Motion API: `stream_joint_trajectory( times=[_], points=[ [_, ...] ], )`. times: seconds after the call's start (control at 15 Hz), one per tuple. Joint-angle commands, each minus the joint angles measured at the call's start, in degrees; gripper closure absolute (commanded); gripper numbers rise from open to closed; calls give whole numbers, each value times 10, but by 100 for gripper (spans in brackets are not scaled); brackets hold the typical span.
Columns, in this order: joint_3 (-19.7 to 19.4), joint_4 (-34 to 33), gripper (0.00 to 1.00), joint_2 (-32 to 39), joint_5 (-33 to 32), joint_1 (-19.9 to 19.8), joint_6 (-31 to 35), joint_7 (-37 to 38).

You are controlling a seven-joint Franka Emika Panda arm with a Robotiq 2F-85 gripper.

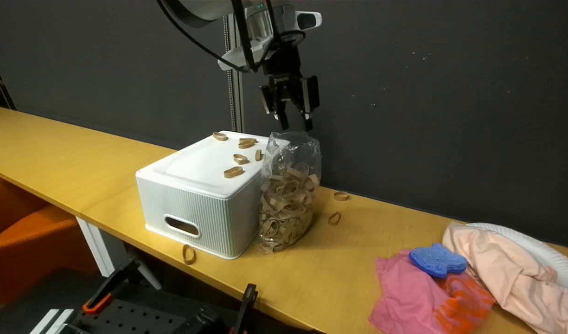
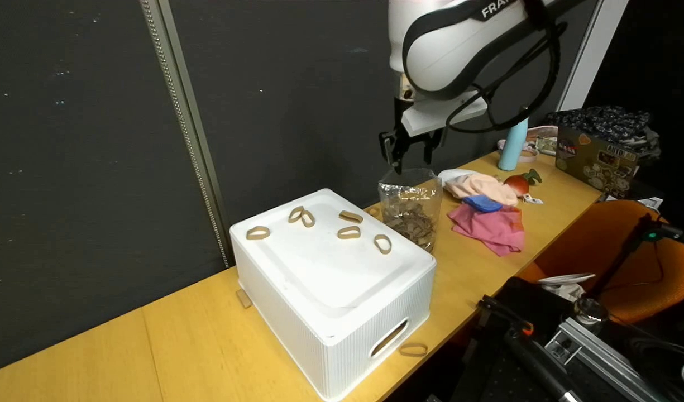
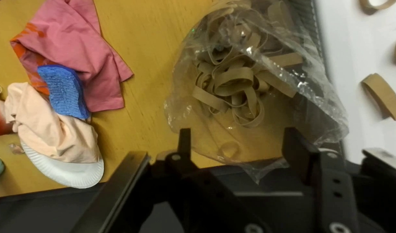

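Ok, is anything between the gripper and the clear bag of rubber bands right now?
Nothing visible: the gripper, open, hangs just over the top of the clear bag in both exterior views, with no object between. The white box stands close beside the bag, but off to one side of that path.

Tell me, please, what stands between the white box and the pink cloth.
The clear bag of tan bands stands between them, as all three views show.

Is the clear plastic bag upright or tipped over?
Upright: the bag stands beside the white box, brown bands filling its lower part.
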State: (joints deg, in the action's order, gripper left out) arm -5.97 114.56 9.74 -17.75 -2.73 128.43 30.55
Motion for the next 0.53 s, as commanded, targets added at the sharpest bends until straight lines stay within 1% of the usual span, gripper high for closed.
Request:
stream_joint_trajectory(
  times=[0.0,0.27,0.47],
  points=[
    [2,-68,0,22,16,8,-12,-22],
    [19,-192,0,80,28,28,-34,-56],
    [40,-274,0,130,64,45,-45,-104]
  ],
)
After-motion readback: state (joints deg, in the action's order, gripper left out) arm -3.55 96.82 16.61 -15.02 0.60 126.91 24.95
